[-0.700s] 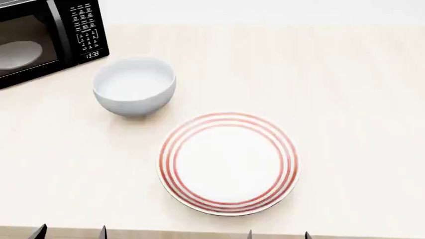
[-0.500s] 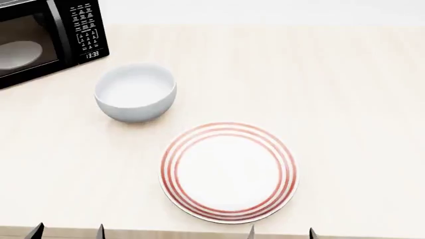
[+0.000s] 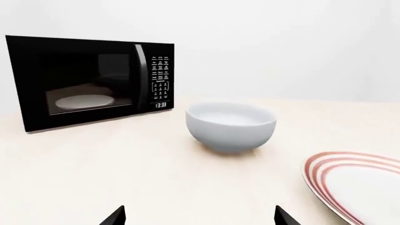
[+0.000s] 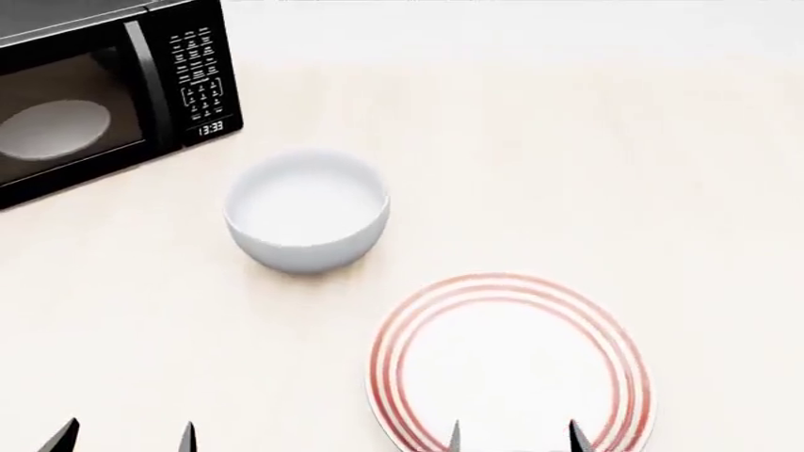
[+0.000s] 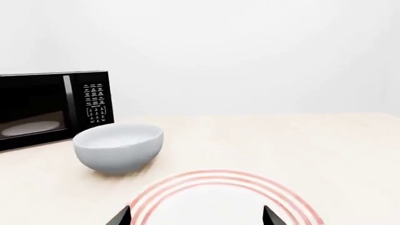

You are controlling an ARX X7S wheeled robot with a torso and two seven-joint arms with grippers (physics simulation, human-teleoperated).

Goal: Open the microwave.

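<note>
The microwave (image 4: 107,99), set at the worktop's (image 4: 603,169) far left with door shut, was judged heavy and rigid, probably best pulled at the door's keypad-side edge, both hands (image 4: 123,441) (image 4: 513,439) being held apart.

Pale wood-grain counter (image 4: 603,169) with three things on it.
The black microwave (image 4: 107,94) stood at its far left, a white bowl (image 4: 307,211) near it, and a red-ringed plate (image 4: 509,363) lay close to the near edge.

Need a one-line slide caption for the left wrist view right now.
Closed black microwave with turntable plate inside, white bowl in front, red-ringed plate at the edge.
</note>
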